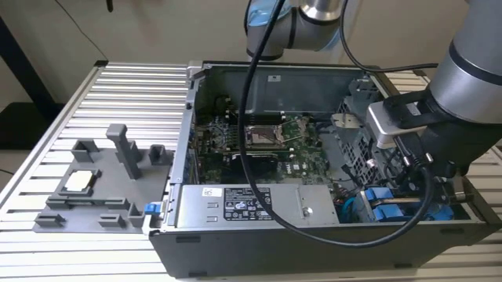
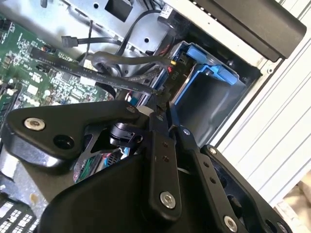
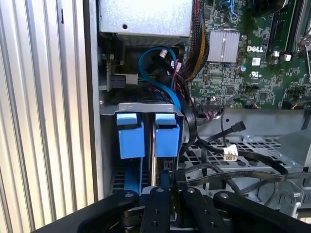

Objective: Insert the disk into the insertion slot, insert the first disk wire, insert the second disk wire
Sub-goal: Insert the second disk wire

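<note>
In the exterior view we find the open grey sheet-metal computer case lying on the ribbed aluminium desk. The arm's black end effector hangs inside the case's corner at the exterior view's right, directly above the bright blue plastic carrier tabs. The grey power-supply box with stickers sits just beside that corner, and a grey plastic fixture stands on the desk well apart.

In the second wrist view the fingers appear pressed together, close to a black flat cable; whether they pinch that cable or a connector we cannot tell. The narrow grey sheet-metal drive bay with blue plastic parts lies just beyond the fingertips.

In the first wrist view the silver hard drive in its blue carrier frame is seated in the bay, its two blue tabs upright and side by side. The drive's metal body is mostly hidden; we see a strip of it between the tabs. A blue cable loops beside it towards the green motherboard, and loose black wires cross the perforated metal near the fingers.

We judge the risk to be snagging: the wires crowd the bay, and a misaligned connector could bend or be pulled free by the arm's own hanging cable.
</note>
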You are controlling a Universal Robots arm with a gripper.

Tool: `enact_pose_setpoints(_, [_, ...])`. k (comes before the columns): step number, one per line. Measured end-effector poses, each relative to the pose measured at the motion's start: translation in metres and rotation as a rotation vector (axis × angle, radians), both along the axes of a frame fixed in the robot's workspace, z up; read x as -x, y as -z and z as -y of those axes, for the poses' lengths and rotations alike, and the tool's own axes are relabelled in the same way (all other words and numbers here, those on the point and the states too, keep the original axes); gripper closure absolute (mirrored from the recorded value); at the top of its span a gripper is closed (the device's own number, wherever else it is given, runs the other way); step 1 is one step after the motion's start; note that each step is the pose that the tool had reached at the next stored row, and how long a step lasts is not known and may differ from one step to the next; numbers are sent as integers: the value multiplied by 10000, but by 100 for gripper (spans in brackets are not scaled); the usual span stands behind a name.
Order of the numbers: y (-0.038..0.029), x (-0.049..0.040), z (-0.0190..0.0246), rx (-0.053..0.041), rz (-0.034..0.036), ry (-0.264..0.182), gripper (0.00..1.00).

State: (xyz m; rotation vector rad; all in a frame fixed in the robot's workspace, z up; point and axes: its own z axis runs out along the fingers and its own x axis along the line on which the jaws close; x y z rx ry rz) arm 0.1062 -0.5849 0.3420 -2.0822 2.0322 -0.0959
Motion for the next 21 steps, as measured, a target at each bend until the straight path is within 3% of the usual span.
enact_pose_setpoints(6, [41, 15, -18, -1, 164, 44, 84])
enact_pose_setpoints(15, [113, 35, -26, 7, 205, 87, 84])
enact_pose_setpoints(21, [119, 35, -25, 10, 204, 88, 84])
